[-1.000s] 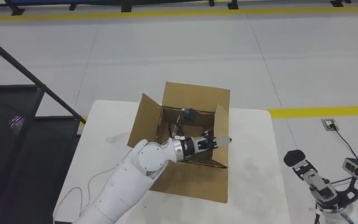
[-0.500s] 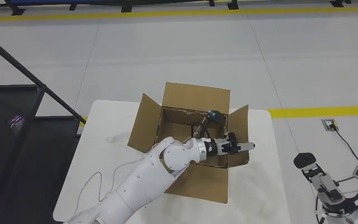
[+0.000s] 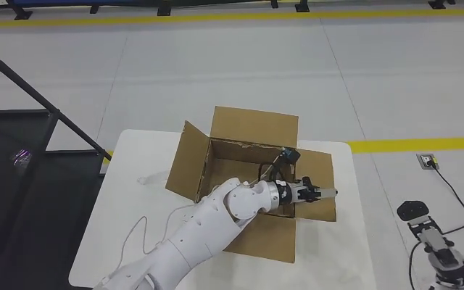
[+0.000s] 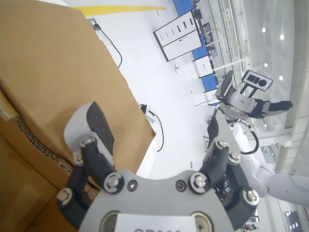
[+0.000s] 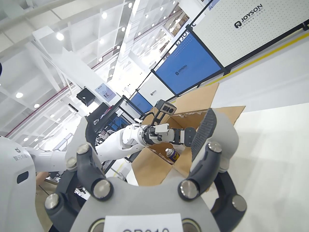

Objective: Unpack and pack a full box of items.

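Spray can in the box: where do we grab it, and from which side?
Grip the spray can across its round body just below the white cap, coming straight down through the open top of the box. It sits cap end up, low behind the cardboard walls, so a side approach looks blocked. The left gripper, open, hangs close by over the box; move it away first.

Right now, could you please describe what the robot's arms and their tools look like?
The left arm and right arm are glossy white, rounded shells. The left tool and right tool match: a grey plate with silver screws, black linkages, and two pale grey fingers faced with black pads. A black cable loops under the right wrist.
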Controlling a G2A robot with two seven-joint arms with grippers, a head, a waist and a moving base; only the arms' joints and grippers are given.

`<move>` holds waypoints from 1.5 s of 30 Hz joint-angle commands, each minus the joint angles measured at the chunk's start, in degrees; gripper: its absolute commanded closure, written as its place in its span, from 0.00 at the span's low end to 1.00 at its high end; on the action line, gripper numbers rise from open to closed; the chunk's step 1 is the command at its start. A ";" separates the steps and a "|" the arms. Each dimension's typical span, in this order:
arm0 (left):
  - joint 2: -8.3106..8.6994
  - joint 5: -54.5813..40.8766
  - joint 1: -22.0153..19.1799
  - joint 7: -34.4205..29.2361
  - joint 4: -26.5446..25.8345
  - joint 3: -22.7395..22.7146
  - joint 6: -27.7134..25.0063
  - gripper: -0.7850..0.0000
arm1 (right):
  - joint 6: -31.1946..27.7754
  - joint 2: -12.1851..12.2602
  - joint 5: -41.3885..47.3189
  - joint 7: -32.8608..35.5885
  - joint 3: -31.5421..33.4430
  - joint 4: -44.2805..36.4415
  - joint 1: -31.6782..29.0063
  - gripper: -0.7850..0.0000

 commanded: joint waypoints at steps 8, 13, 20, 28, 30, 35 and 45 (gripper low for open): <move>-1.99 1.13 -0.32 0.85 4.23 -0.43 0.45 0.00 | -0.48 -0.26 -2.76 -3.78 2.01 -1.13 -1.32 0.00; -2.04 0.00 -0.67 0.22 4.68 -2.76 -1.39 0.00 | -0.71 -0.38 -1.13 -5.12 0.92 -0.58 -0.78 0.00; 1.07 1.38 0.27 0.22 -0.75 -10.37 -3.95 0.00 | -0.71 -0.38 -1.13 -5.12 0.92 -0.58 -0.78 0.00; 8.57 9.87 10.54 -0.18 -21.97 -28.95 1.49 0.00 | 10.32 0.89 -13.00 2.51 0.54 -9.14 6.56 0.00; 10.21 11.66 15.03 -1.06 -28.51 -34.31 3.46 0.00 | 14.33 1.55 -15.71 7.36 -0.86 -10.98 10.10 0.00; 13.08 14.05 24.35 -4.03 -41.37 -46.09 6.69 0.00 | 25.43 3.53 -24.45 24.57 -8.95 -13.31 23.76 0.00; 16.19 11.43 36.02 -7.73 -53.12 -64.42 6.51 0.00 | 36.98 3.33 -39.38 47.79 -40.35 -1.63 55.60 0.00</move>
